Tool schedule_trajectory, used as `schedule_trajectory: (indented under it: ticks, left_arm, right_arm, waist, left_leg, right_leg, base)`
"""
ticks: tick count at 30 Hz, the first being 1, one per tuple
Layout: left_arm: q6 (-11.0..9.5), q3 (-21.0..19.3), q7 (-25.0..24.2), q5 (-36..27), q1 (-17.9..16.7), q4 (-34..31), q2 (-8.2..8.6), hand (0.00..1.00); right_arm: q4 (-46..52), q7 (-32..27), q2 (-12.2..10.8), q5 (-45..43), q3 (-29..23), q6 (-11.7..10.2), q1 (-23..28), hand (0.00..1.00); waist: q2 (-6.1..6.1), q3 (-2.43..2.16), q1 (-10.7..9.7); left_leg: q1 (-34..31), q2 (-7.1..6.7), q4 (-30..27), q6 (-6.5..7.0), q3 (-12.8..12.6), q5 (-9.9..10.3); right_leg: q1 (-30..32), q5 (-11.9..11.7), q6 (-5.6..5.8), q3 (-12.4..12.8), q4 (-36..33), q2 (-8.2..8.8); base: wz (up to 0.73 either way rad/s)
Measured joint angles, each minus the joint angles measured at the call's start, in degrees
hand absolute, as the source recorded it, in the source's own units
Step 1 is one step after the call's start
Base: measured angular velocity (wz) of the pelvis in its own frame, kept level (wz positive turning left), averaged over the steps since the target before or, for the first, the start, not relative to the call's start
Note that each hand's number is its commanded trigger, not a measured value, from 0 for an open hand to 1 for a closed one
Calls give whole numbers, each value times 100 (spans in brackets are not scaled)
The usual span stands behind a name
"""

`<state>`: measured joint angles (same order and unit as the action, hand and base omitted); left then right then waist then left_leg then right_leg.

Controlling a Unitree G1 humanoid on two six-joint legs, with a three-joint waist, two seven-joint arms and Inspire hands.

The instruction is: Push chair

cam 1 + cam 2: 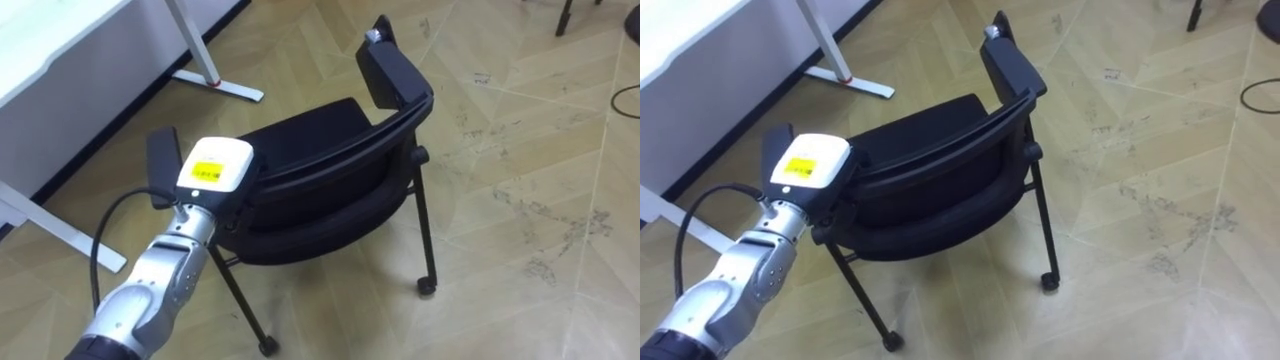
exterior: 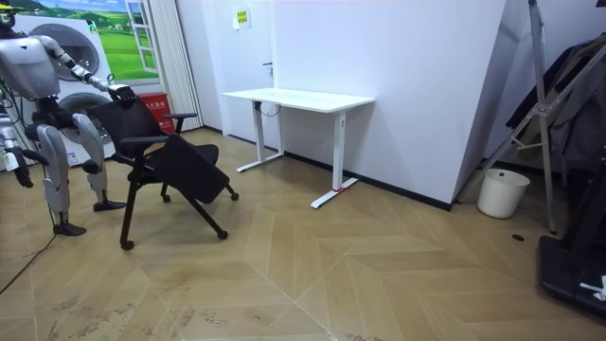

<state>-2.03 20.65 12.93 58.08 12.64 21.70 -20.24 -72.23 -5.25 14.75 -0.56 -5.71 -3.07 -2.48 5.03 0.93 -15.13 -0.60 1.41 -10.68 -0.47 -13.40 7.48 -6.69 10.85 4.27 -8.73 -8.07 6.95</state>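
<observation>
Left arm reaches forward, left hand (image 1: 213, 170) on the chair (image 1: 310, 132) backrest.

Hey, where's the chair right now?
In the eye views' middle, the chair is right of the desk, with the left hand at its backrest.

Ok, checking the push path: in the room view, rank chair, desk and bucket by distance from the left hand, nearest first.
1. chair, right at the left hand.
2. desk, against the wall, centre.
3. bucket, far on the view's right.
</observation>
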Motion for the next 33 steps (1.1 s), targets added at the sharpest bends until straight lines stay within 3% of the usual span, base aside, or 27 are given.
schedule_trajectory:
  ticks: [7, 14, 18, 22, 27, 33]
  left_arm:
    - [-158, 157, 104, 2, 108, 76, -189, 100]
    - [-116, 204, -80, -3, 109, -90, -252, 100]
    - [-200, 204, -133, -6, 115, -109, -252, 100]
    - [-197, 203, -237, 13, 123, -224, -272, 100]
    - [-250, 205, -269, 20, 183, -231, -292, 100]
    - [-285, 215, -343, 35, 183, -290, -375, 100]
  right_arm:
    - [968, -739, 207, -1420, 127, -60, -494, 0]
    - [2351, -1027, 408, -2790, 279, -60, -661, 0]
    - [3113, -1043, 519, -3382, 590, -65, -735, 0]
    - [3950, -1031, 527, -4225, 864, -57, -787, 0]
    - [4513, -1030, 495, -4483, 1143, -81, -846, 0]
    - [5213, -1035, 511, -4715, 1417, -73, -885, 0]
  waist:
    - [-194, -32, 132]
    - [-198, -38, 279]
    - [-228, -51, 448]
    - [-266, -51, 485]
    - [-420, -41, 615]
    - [-425, -38, 688]
  left_leg:
    - [3, 10, -5, 1, -61, 0]
    - [0, 25, -4, 0, -72, 0]
    - [38, 28, 8, 0, -72, 0]
    - [23, 29, 64, 0, -71, 0]
    - [83, 24, 115, -1, -60, -1]
    - [94, 31, 120, -2, -74, -1]
  right_leg:
    - [75, -2, 0, 36, -82, 2]
    - [112, -2, 0, 93, -80, -6]
    - [146, -2, -1, 206, -106, -6]
    - [178, -2, 0, 206, -178, -9]
    - [169, -2, -1, 223, -167, -11]
    - [159, -2, 0, 249, -162, -14]
  base:
    - [-5]
    - [-5]
    - [-13]
    - [-2]
    - [-1]
    - [-3]
